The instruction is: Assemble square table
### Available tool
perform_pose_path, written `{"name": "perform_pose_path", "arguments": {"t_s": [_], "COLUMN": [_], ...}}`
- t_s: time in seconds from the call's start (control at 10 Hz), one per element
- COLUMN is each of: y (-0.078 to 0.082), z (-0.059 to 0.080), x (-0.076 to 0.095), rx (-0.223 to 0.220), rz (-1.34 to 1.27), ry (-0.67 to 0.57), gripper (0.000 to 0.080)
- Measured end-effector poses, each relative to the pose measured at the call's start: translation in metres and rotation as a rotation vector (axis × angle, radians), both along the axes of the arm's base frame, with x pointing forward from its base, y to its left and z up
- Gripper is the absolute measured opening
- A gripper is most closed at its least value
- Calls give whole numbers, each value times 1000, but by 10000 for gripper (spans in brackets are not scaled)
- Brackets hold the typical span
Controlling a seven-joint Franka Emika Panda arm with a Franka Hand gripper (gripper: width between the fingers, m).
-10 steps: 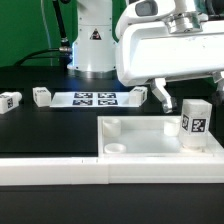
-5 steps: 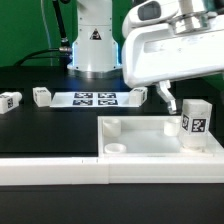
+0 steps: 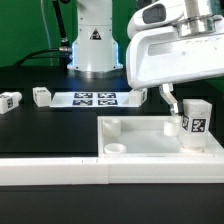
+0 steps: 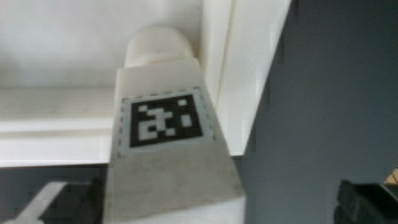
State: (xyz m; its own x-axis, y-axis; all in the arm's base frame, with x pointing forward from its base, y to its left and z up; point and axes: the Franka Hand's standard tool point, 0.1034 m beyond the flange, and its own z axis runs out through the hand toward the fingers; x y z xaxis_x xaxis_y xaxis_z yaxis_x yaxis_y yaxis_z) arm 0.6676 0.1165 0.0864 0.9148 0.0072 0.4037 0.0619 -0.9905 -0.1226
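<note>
The white square table slab lies flat at the exterior view's right, raised rim up. One white tagged leg stands upright in its near right corner. It fills the wrist view with its tag facing the camera. My gripper hangs over this leg, open, with one finger down beside it. In the wrist view the dark fingertips sit wide apart on either side of the leg without touching it. Three loose legs lie on the black table: two at the left and one by the marker board.
The marker board lies flat in the middle at the back. The long white barrier wall runs along the front, against the slab. The robot base stands behind the marker board.
The gripper has moved toward the exterior view's right, closer over the upright leg. The leg and the slab have not moved.
</note>
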Motion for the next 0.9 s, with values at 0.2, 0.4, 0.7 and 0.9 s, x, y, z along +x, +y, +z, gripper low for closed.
{"name": "perform_pose_path", "arguments": {"t_s": [0.2, 0.4, 0.7, 0.9], "y": [-6, -19, -14, -14], "z": [-7, -3, -4, -4], "x": [-6, 2, 6, 6], "rx": [-5, -18, -5, -1], "rz": [20, 38, 28, 10], "ry": [169, 311, 417, 418], "gripper": [649, 649, 649, 626]}}
